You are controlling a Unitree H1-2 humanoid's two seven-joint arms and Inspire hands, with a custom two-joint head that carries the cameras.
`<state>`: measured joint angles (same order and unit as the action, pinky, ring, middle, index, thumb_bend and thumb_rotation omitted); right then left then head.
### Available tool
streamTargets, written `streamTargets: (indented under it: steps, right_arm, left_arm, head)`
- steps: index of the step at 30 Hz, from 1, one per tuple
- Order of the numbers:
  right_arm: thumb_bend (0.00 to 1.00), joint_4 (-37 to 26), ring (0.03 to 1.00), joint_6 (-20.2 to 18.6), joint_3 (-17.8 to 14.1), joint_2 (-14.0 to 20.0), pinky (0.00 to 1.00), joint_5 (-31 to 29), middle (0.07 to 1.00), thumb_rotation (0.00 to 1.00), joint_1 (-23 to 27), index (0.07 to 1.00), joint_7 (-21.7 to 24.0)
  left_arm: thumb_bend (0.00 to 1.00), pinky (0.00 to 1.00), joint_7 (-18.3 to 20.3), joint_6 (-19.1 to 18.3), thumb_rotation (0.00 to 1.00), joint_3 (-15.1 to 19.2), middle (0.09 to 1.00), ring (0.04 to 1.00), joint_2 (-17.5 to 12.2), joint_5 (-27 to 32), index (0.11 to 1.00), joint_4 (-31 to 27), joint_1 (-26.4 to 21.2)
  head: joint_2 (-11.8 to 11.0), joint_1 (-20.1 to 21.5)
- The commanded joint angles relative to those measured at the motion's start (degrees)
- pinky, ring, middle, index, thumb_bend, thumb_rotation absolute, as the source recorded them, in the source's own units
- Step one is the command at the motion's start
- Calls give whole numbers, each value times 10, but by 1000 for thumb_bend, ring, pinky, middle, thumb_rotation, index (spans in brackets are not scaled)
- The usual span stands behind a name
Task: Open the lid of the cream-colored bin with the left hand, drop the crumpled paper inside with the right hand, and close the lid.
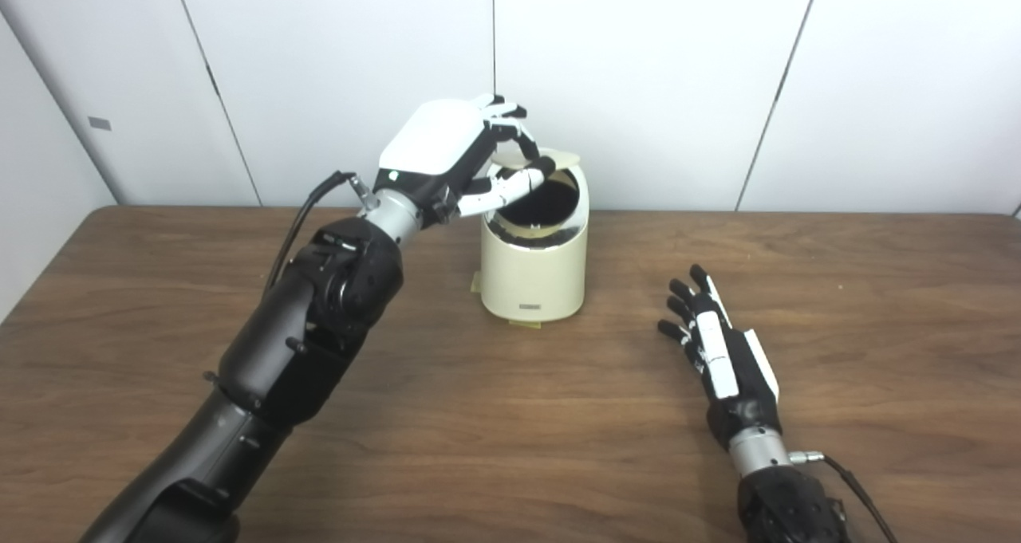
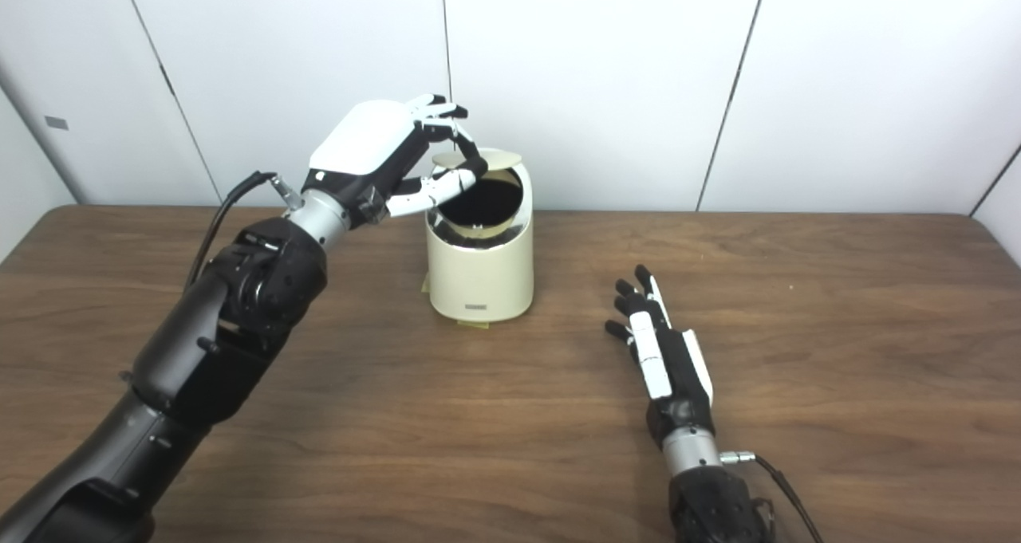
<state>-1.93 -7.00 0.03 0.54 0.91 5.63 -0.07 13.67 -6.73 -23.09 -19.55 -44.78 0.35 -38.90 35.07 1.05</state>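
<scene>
Left eye view: left hand (image 1: 467, 156) pinches lid (image 1: 550, 159) at bin (image 1: 533, 268) far rim, lid up. Right hand (image 1: 718, 344) held above table (image 1: 877, 328), fingers spread, empty (no paper seen). Next: lower lid shut.

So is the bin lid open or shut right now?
Open: the lid is tipped back under the left hand, and the bin shows its dark inside.

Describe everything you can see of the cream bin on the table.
The cream-colored bin is a small round tub, smooth and plastic-looking, standing upright on the wooden table near the back wall. Its lid is lifted at the rear, showing a dark inside behind a shiny rim. A small label sits low on the front. The left hand grips the lid; the right hand is held apart, open.
</scene>
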Motion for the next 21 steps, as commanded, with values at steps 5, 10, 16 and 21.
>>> streamTargets:
  steps: [5,10,16,21]
  right_arm:
    - [555,-30,937,-25,2,14,849,18,927,986,-8,1000,-2]
    - [574,-40,940,-42,7,22,853,44,924,1000,-9,1000,-6]
    - [608,-50,951,-64,6,24,884,67,925,1000,-12,1000,-14]
    - [599,-62,947,-86,6,19,868,93,926,1000,-15,1000,-26]
  left_arm:
    - [491,921,0,16,920,11,914,972,-6,-13,699,-20,-4]
    - [487,924,5,16,913,14,915,975,-1,-17,699,-26,10]
    - [479,891,-6,27,888,15,902,957,4,-20,687,-25,28]
    - [476,862,-5,28,870,12,903,949,8,-20,684,-24,40]
  head:
    - [7,1]
    - [13,3]
    - [18,6]
    - [22,8]
